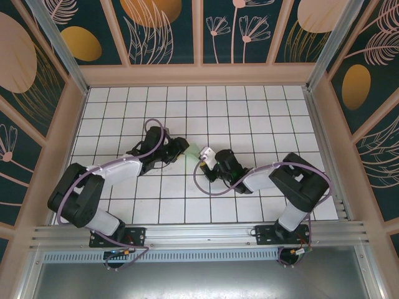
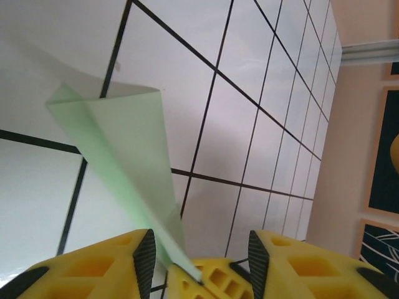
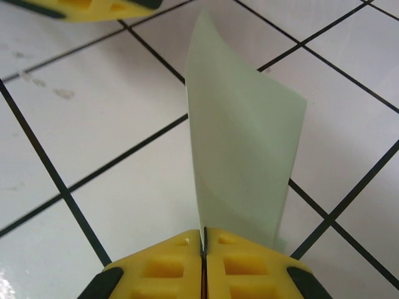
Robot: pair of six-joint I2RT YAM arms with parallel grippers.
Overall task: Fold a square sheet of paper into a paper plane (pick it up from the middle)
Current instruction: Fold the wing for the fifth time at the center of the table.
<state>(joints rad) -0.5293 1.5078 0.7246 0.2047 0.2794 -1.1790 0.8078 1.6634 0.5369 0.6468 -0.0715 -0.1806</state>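
Yellow jaws of the right gripper [image 3: 203, 240] are pressed together on one edge of the folded paper sheet [image 3: 243, 156], held over the tiled worktop [image 3: 93, 137] between both arms. The left gripper [image 2: 199, 249] has its jaws spread near the sheet, gripping nothing. Pinched by one thin edge, the sheet may sag, twist or unfold.

White tiled table [image 1: 249, 109] with black grid lines

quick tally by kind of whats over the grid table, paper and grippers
folded paper: 1
grippers: 2 (left gripper, right gripper)
total: 3
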